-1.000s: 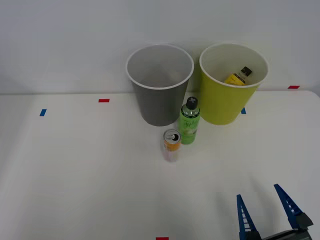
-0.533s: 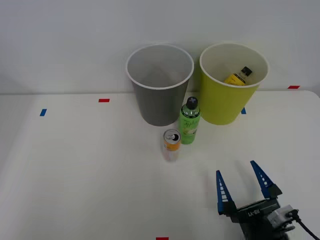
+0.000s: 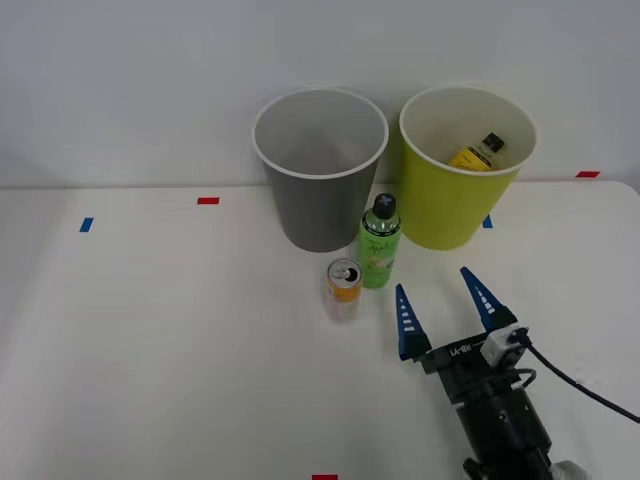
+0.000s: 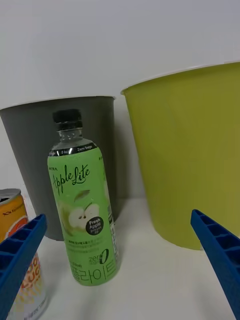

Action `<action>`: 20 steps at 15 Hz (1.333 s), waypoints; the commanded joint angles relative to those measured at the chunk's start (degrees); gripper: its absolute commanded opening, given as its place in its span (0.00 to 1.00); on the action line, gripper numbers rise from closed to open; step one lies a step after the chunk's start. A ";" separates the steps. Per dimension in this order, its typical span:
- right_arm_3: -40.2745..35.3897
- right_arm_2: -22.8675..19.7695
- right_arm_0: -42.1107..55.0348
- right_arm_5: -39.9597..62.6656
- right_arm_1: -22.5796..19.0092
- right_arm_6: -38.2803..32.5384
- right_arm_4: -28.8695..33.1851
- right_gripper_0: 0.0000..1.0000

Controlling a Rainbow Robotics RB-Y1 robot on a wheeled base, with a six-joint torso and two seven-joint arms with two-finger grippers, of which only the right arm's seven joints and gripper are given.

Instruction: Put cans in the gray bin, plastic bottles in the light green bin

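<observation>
Surface (image 3: 150,350): white, with small red and blue tape marks near its back edge and one red mark at the front edge.
Gray bin (image 3: 320,170): upright at the back of the surface, left of the light green bin; white rim, pale inside. In the right wrist view its dark wall (image 4: 30,150) rises behind the green bottle.
Can (image 3: 343,289): upright on the surface in front of the gray bin, just left of and slightly nearer than the green bottle; orange-yellow upper band, whitish lower body, silver top. In the right wrist view it (image 4: 20,260) stands beside the bottle, partly behind one blue finger.
Green bottle (image 3: 379,244): upright, dark cap, green label, standing in front of the gap between the two bins. In the right wrist view it (image 4: 82,200) stands in front of the gray bin, between the two fingers.
Light green bin (image 3: 466,170): upright at the back right, close beside the gray bin; its yellow-green wall (image 4: 190,160) is also seen from the wrist.
Yellow bottle (image 3: 476,153): lying tilted inside the light green bin, black cap pointing up and to the right.
Right hand (image 3: 447,305): released, its two blue ribbed fingers spread wide and holding nothing; low over the surface, right of the can and nearer than the green bottle, pointing toward the bins.
</observation>
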 commanded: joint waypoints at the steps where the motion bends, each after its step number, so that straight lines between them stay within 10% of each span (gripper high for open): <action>1: 0.07 1.51 -3.19 4.78 -1.21 0.12 0.13 1.00; 20: 0.07 3.88 -14.00 22.18 2.22 1.62 4.26 1.00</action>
